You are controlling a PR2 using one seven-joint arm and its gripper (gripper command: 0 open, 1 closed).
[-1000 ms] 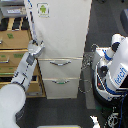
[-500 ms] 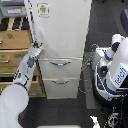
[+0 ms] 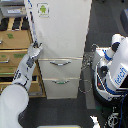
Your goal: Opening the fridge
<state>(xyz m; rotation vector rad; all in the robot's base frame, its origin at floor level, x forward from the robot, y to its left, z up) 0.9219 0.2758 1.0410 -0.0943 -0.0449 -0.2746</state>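
Exterior view: the tall white fridge (image 3: 64, 45) stands centre, green sticker at its upper door's top; the white-and-grey gripper (image 3: 36, 48) meets that door's left edge; its grip cannot be told.

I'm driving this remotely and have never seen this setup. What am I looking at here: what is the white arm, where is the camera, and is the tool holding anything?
There is one picture, from a camera off the arm that looks down on the scene; where it is mounted is not on record. The white padded arm coming up from the bottom of the exterior view's left is the working arm of a PR2 robot. Its tool is at the left edge of the tall white fridge, at the upper door that carries a small green sticker. At this size I cannot tell whether the tool is shut on the edge or only touching it. Below are two drawers with silver handles. To the exterior view's left is a tan wooden cabinet. The white machine on the exterior view's right looks like another robot, standing apart.
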